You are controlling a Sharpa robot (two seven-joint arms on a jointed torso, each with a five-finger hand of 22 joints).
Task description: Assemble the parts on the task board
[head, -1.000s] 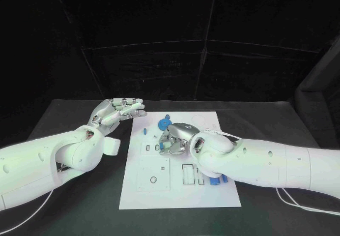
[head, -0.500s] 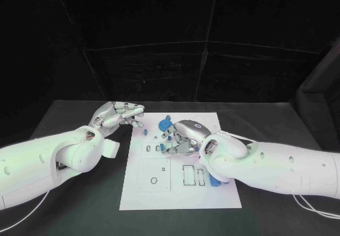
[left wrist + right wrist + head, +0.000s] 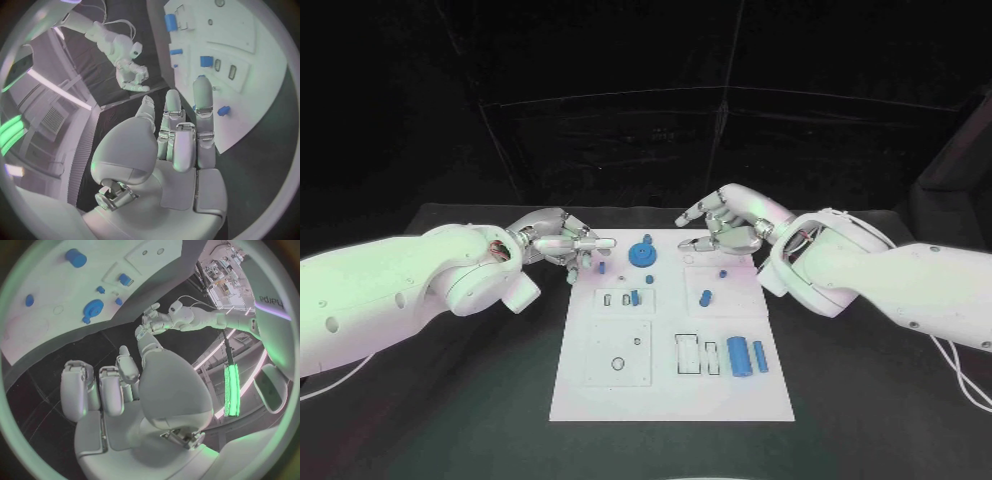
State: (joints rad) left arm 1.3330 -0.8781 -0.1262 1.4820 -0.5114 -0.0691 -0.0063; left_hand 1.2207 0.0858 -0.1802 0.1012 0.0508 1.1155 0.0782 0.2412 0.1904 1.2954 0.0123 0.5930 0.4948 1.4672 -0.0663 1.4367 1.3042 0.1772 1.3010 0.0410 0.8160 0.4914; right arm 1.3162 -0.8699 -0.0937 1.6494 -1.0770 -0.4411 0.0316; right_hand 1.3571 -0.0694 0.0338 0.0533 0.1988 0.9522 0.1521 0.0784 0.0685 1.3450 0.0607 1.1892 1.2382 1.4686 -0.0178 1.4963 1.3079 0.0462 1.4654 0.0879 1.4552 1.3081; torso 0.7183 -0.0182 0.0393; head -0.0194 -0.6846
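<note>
The white task board (image 3: 672, 385) lies in the middle of the black table. On it are a blue gear-like part (image 3: 643, 254), small blue pegs (image 3: 600, 267) and two blue cylinders (image 3: 737, 355) near its right edge. My left hand (image 3: 567, 245) hovers at the board's far left corner with nothing in it, one finger stretched towards the gear. In the left wrist view its fingers (image 3: 201, 100) lie partly bent, close to a blue peg (image 3: 223, 110). My right hand (image 3: 726, 225) hangs over the board's far right corner, fingers loosely apart and holding nothing.
Recessed slots (image 3: 684, 353) and a round hole (image 3: 613, 364) mark the board's near half. Bare black table (image 3: 459, 400) runs along both sides of the board. Dark curtains close the back. My white forearms slant in from both sides.
My right hand has lifted off the middle of the board and drawn back to its far right corner, uncovering small blue parts. My left hand has shifted a little near the far left corner.
</note>
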